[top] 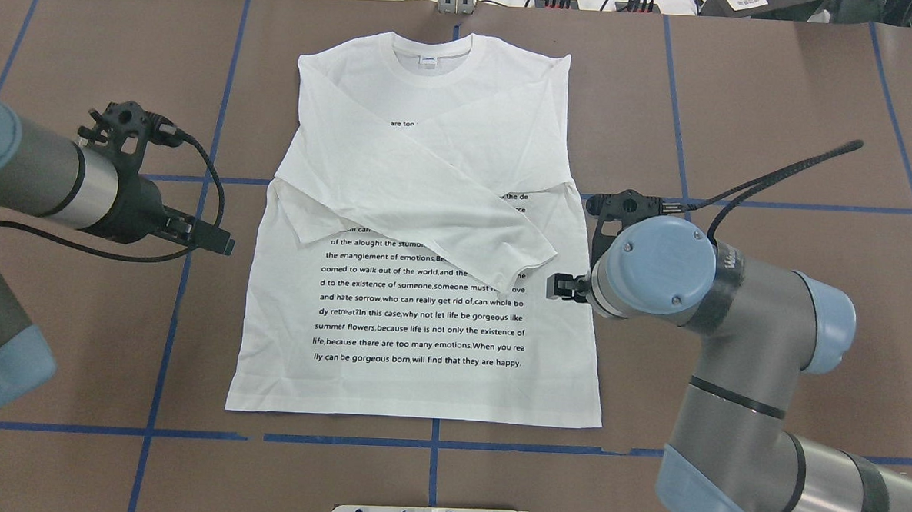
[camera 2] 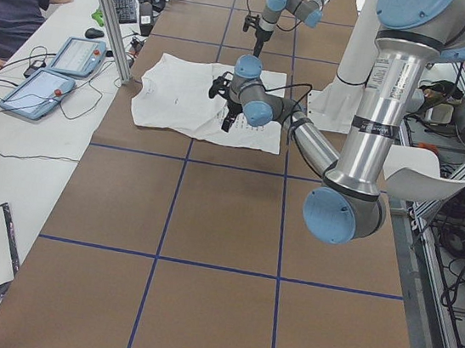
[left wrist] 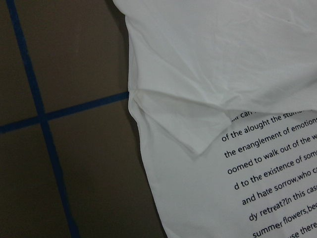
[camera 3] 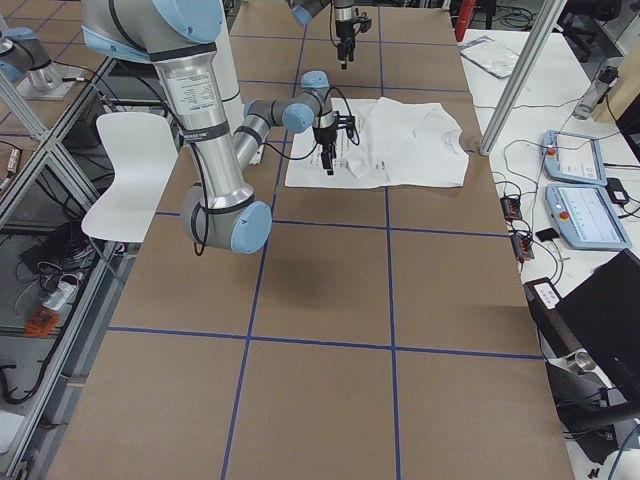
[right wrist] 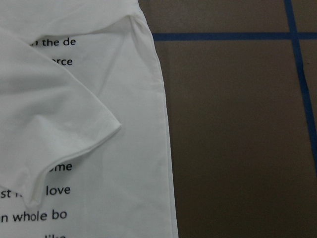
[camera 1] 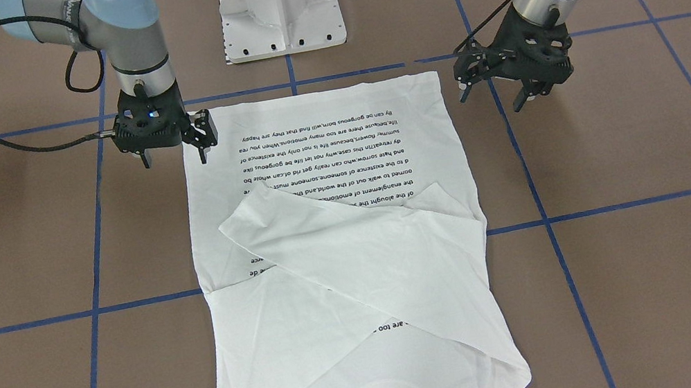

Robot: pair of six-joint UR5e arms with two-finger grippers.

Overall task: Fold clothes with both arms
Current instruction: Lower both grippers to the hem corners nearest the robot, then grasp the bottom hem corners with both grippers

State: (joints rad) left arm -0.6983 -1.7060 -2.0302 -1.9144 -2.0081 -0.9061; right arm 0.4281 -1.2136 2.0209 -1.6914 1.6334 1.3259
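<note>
Above the worktop (top: 739, 107), on either flank of the shirt, both grippers hang empty with their jaws spread: neither the left gripper (camera 1: 491, 98) nor the right gripper (camera 1: 174, 155) holds anything. Taking clock directions from the overhead view, with 12 o'clock away from the robot, the shirt (top: 422, 316) lies at 3 o'clock from the left gripper and at 9 o'clock from the right one. The right gripper sits just beside the shirt's side edge, about level with the cuff of the upper folded sleeve (top: 457, 225). The left one stands a little further off its edge, so the right gripper looks the nearer. The shirt lies flat, print up, its long axis running 12 to 6, with the collar (top: 430, 55) pointing to 12 o'clock and the hem (top: 410, 416) at 6 o'clock, near the robot. Both sleeves are crossed over the chest, so the next fold probably takes the side edges or the hem, with each gripper reaching inward.
</note>
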